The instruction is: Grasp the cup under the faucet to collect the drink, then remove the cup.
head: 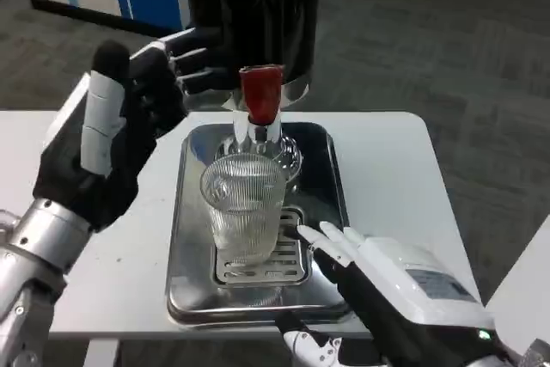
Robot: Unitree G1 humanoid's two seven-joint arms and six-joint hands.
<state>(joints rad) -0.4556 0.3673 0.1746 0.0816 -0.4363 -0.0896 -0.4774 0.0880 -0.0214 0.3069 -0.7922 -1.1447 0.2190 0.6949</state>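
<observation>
Head view, looking down on a white table [387,169]. At its far edge stands a large black drink dispenser [253,15] with a red-handled faucet [260,96]. Beneath it lies a shiny steel drip tray [185,238] with a slotted grate [288,264]. A clear ribbed glass cup [243,208] stands upright on the grate, directly below the faucet. The left hand [120,135] is raised beside the dispenser, fingers spread, holding nothing. The right hand [387,285] is raised over the tray's near right corner, fingers apart, fingertips [309,234] well above the cup's base, not touching it.
</observation>
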